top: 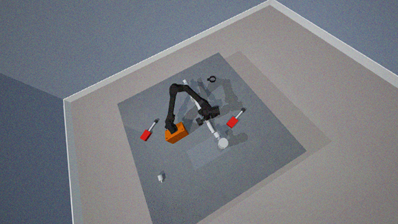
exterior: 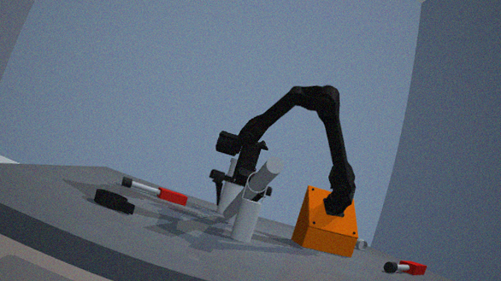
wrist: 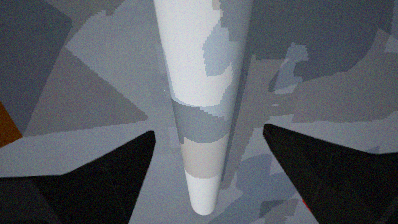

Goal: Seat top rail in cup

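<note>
The long white tubular rail (top: 196, 102) (exterior: 259, 180) (wrist: 202, 60) slopes down toward the thick white upright post (top: 223, 142) (exterior: 231, 191) — its length running between the wide-spread, empty fingers of the black claw (top: 210, 118) (exterior: 240, 185) (wrist: 209, 132), so closing should pinch it crosswise.

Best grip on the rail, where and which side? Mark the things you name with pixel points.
Mid-rail, past the loop toward the big post (top: 223, 142), from above. The rail (top: 210, 125) (exterior: 270, 173) (wrist: 202, 95) is a long, straight round tube, sloping in the exterior view. I'd set the open gripper's (wrist: 209, 129) fingers across its width, one each side, as they stand now, and tilt to match the slope.
</note>
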`<action>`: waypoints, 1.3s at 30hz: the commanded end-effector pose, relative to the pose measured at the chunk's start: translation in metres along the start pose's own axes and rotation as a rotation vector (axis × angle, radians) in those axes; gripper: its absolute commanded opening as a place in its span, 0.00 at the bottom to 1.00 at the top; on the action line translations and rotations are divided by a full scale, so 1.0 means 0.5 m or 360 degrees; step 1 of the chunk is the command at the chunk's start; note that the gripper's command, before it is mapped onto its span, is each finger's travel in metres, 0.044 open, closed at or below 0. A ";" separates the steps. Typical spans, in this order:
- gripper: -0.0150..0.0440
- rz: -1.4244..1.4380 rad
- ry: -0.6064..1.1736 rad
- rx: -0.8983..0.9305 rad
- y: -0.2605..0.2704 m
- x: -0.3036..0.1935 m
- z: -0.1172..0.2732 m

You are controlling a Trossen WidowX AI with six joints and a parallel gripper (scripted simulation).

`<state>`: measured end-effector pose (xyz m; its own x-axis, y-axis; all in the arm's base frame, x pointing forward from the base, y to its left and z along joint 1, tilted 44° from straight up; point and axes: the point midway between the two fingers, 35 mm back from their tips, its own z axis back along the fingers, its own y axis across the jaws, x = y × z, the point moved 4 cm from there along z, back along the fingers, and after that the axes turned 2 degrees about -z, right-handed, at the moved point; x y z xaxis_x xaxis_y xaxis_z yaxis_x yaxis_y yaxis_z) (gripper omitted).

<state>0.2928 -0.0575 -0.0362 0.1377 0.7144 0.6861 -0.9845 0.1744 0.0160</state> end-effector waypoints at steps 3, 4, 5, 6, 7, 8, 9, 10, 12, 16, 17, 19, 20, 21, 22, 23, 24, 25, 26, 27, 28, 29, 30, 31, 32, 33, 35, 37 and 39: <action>1.00 -0.0010 -0.0012 0.0008 0.005 0.003 -0.022; 1.00 -0.0010 -0.0012 0.0008 0.006 0.003 -0.023; 1.00 -0.0010 -0.0012 0.0008 0.006 0.003 -0.024; 0.96 -0.0010 -0.0012 0.0008 0.006 0.003 -0.024; 0.91 -0.0010 -0.0012 0.0008 0.006 0.003 -0.024; 0.87 -0.0010 -0.0012 0.0008 0.006 0.003 -0.024; 0.82 -0.0010 -0.0012 0.0008 0.006 0.003 -0.024; 0.78 -0.0010 -0.0012 0.0008 0.006 0.003 -0.024; 0.69 -0.0010 -0.0012 0.0008 0.006 0.003 -0.024; 0.54 -0.0010 -0.0012 0.0008 0.006 0.003 -0.024; 0.53 -0.0010 -0.0012 0.0008 0.006 0.003 -0.024; 0.51 -0.0010 -0.0012 0.0008 0.006 0.003 -0.024; 0.50 -0.0010 -0.0012 0.0008 0.006 0.003 -0.024; 0.49 -0.0010 -0.0012 0.0008 0.006 0.003 -0.024; 0.48 -0.0010 -0.0012 0.0008 0.006 0.003 -0.024; 0.46 -0.0010 -0.0012 0.0008 0.006 0.003 -0.024; 0.42 -0.0010 -0.0012 0.0008 0.006 0.003 -0.023; 0.38 -0.0010 -0.0012 0.0009 0.006 0.002 -0.021; 0.33 -0.0010 -0.0012 0.0009 0.007 0.002 -0.018; 0.29 -0.0010 -0.0012 0.0009 0.007 0.001 -0.016; 0.25 -0.0010 -0.0012 0.0009 0.007 0.001 -0.014; 0.25 -0.0010 -0.0012 0.0009 0.007 0.001 -0.013; 0.25 -0.0009 -0.0007 0.0008 0.007 0.001 -0.012; 0.25 -0.0009 0.0003 0.0008 0.007 0.001 -0.009; 0.25 -0.0008 0.0017 0.0008 0.006 0.001 -0.004; 0.25 -0.0007 0.0036 0.0007 0.005 0.001 0.002; 0.25 -0.0006 0.0085 0.0006 0.004 0.001 0.017; 0.25 -0.0004 0.0146 0.0005 0.003 0.001 0.037; 0.25 -0.0004 0.0208 0.0004 0.002 0.001 0.057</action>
<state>0.2858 -0.0634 -0.0282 0.1587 0.7596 0.6307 -0.9843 0.1715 0.0413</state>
